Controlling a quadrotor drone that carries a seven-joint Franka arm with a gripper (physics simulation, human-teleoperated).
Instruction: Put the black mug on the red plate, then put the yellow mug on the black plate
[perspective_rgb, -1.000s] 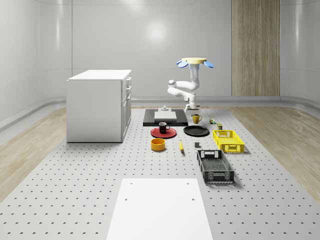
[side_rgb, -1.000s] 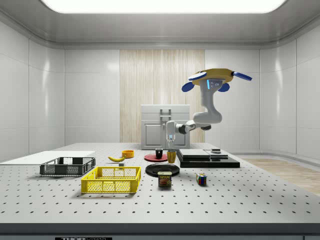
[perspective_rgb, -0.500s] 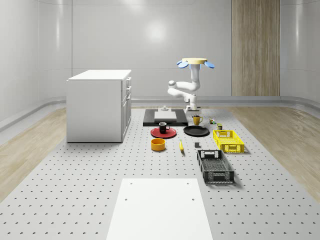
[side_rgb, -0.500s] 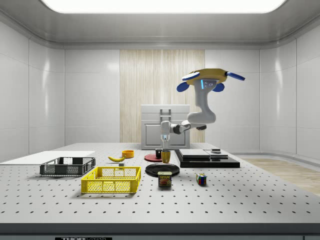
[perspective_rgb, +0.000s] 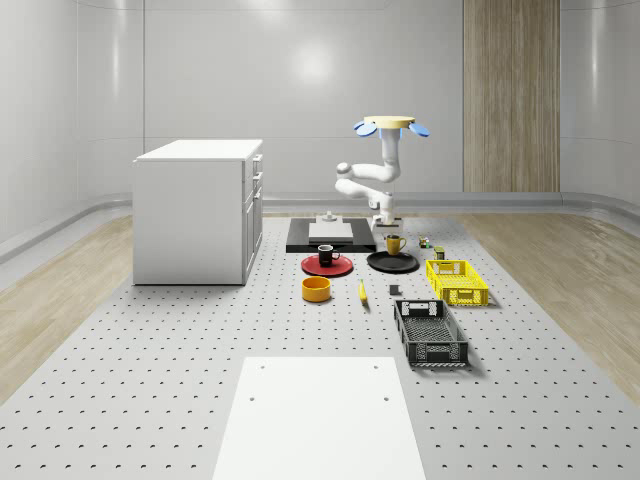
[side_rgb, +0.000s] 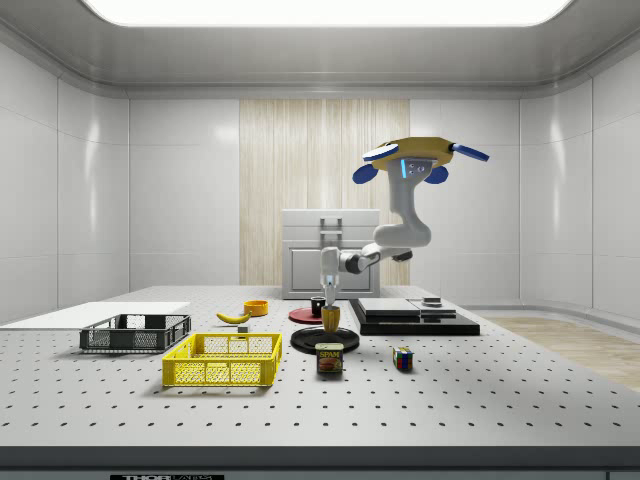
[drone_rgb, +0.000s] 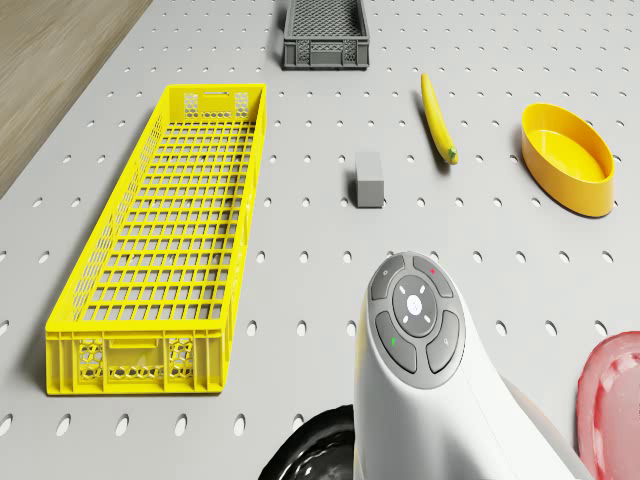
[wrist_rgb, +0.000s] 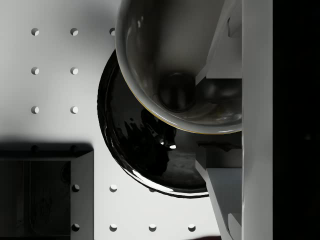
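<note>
Yellow mug (side_rgb: 331, 318) in fingers (wrist_rgb: 227, 45) over black plate (wrist_rgb: 145, 155)

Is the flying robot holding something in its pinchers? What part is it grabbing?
Yes. The gripper holds the yellow mug by its rim, one finger inside, above the black plate.

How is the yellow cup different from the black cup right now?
The yellow cup is yellow, the black cup black. The yellow cup is held in the pincer, just above the black plate; the black cup stands free on the red plate, with nothing holding it. The drone hovers above and behind the yellow cup, not over the black cup. Both stay upright and have a handle.
</note>
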